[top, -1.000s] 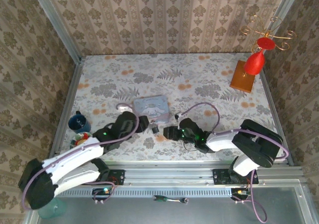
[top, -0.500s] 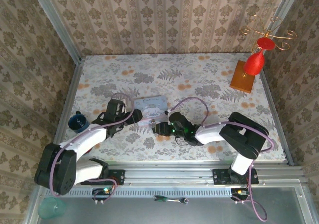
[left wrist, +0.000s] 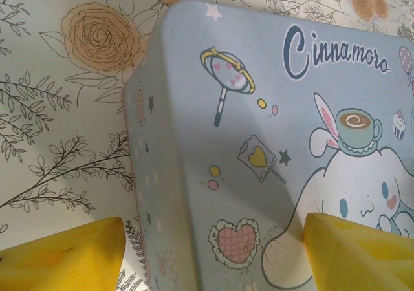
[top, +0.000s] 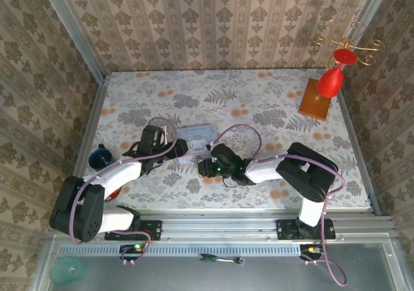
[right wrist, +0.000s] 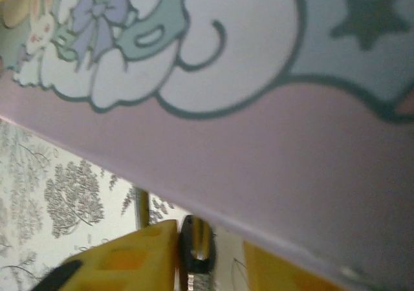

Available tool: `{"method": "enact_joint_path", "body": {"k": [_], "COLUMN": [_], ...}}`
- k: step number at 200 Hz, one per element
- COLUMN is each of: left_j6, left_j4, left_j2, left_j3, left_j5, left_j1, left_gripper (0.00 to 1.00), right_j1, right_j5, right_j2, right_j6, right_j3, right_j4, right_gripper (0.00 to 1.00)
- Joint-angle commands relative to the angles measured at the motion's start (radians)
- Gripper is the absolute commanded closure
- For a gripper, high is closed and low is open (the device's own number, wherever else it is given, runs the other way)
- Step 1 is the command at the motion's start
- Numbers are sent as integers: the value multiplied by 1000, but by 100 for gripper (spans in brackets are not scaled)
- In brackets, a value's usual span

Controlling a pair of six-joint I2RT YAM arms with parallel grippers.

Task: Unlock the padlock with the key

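Sm. dark padlock (right wrist: 196,242) under tin (right wrist: 272,155) edge

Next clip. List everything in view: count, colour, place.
box: one, pastel blue, mid-table, between both arms
padlock: one, dark, at the box's edge, between the right fingers
cup: one, dark blue, table's left edge
stand: one, red, gold wire, wooden base, far right corner
tumbler: one, teal, off-table, near left
tool: one, dark, front rail
left fingers: two, yellow, apart, at the box
right fingers: two, yellow, apart, flanking the padlock
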Motion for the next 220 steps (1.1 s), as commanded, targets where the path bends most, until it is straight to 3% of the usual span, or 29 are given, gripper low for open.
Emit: {"method": "enact_joint_path", "body": {"k": [1, 20, 36, 63, 148, 220], "left_j6": [7, -6, -20, -58, -210, -242], "left_j4": [-30, -43, -21, 3, 19, 89], "left_j2": [14, 12, 19, 40, 114, 233], "left_j3": [0, -4, -17, -32, -28, 15], "left_j5": [-31, -61, -62, -81, -244, -231], "left_j1": [8, 6, -2, -26, -281, -368], "left_gripper": [27, 27, 28, 30, 33, 36], "right_j1": [5, 9, 10, 2, -37, -106], "right_j5": [19, 64, 99, 177, 405, 403], "right_j2": [17, -5, -28, -75, -190, -134], "right_j6": [2, 6, 40, 175, 391, 489], "right_j3": [13, 8, -8, -64, -122, -117], "right_j4": [-86, -116, -115, -57, -17, 61], "right_gripper": [80, 95, 100, 100, 100, 100]}}
